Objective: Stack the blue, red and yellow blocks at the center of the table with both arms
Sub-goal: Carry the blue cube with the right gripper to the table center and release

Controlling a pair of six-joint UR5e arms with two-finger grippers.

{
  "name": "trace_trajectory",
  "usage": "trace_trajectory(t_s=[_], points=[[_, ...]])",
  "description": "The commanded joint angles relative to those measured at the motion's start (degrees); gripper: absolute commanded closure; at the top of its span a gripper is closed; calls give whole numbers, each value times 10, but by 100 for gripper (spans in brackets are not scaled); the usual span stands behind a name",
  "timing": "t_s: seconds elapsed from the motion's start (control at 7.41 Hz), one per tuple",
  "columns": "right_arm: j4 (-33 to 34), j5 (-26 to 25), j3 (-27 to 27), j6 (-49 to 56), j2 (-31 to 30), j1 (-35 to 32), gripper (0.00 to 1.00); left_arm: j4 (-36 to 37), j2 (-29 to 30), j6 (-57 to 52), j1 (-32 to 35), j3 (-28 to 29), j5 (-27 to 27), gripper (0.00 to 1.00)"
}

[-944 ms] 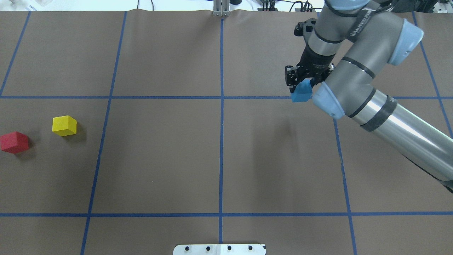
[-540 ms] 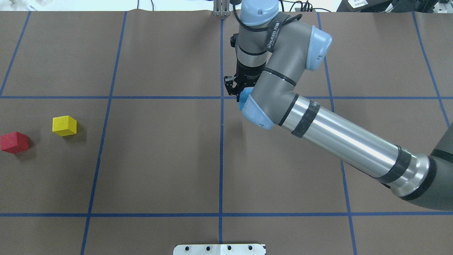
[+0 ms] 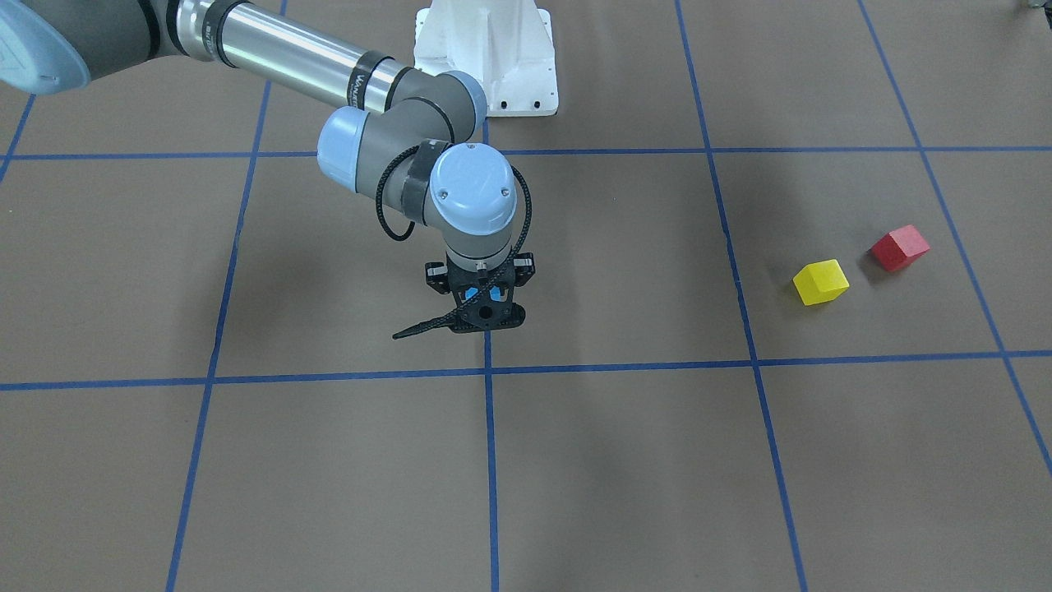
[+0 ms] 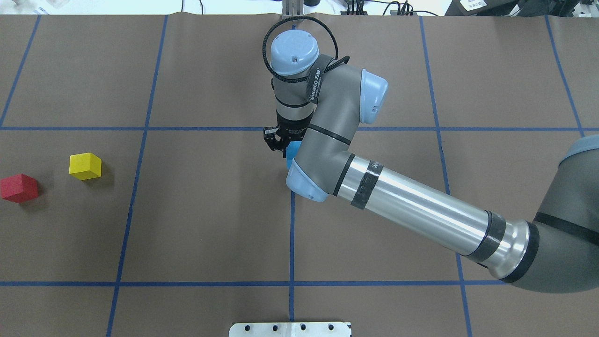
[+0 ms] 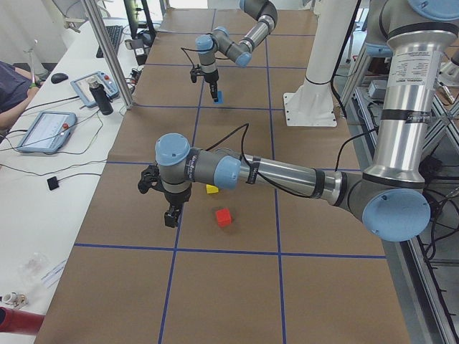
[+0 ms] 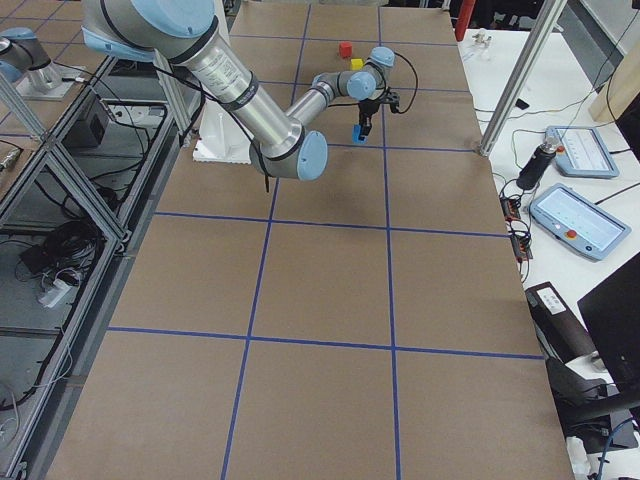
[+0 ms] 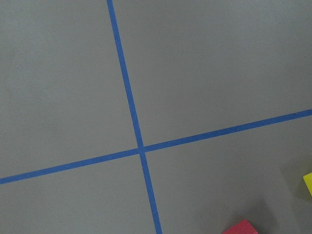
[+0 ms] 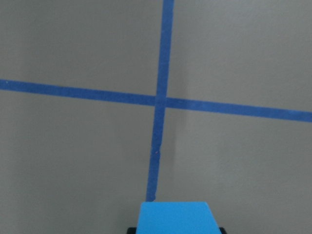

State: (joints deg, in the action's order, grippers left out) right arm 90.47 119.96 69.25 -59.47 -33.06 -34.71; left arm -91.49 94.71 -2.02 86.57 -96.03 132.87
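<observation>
The right gripper is clamped on the blue block, its black fingers pressing two opposite side faces. In the right wrist view the block's top face sits level between them. It hangs about midway between the table's left and right ends, just beside the crossing of tape lines, a little toward the edge nearest the robot. Its underside does not yet touch the surface.

The yellow block and the red block rest near the table's left end, close together but apart, with the red one nearer that end. The left gripper hovers near them, on the side toward the table's far long edge. It shows only in the side view, so I cannot tell whether its claw is wide or narrow.

These cubes look light and rigid, and their matte faces should not slip under a modest squeeze, so nothing suggests they are fragile. The best hold is on a pair of parallel side faces, near mid-height or just above. That leaves the bottom free to seat flat and lets the fingers clear the block beneath on release. Both loose cubes lie turned against the tape lines, so the wrist likely has to rotate to meet flat faces rather than corners. Being light, a cube would probably topple at a nudge, so the release should be straight up
</observation>
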Motion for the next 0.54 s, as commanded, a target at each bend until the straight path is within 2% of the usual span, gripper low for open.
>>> trace_trajectory(t_s=[0.0, 0.27, 0.4], points=[[-41, -3, -16, -72, -1, 14, 100, 0, 0, 0, 0, 1, 0, 0], [-42, -3, -17, -70, -9, 14, 99, 0, 0, 0, 1, -1, 0, 0], [-42, -4, -16, -67, -13, 14, 94, 0, 0, 1, 0, -1, 0, 0]])
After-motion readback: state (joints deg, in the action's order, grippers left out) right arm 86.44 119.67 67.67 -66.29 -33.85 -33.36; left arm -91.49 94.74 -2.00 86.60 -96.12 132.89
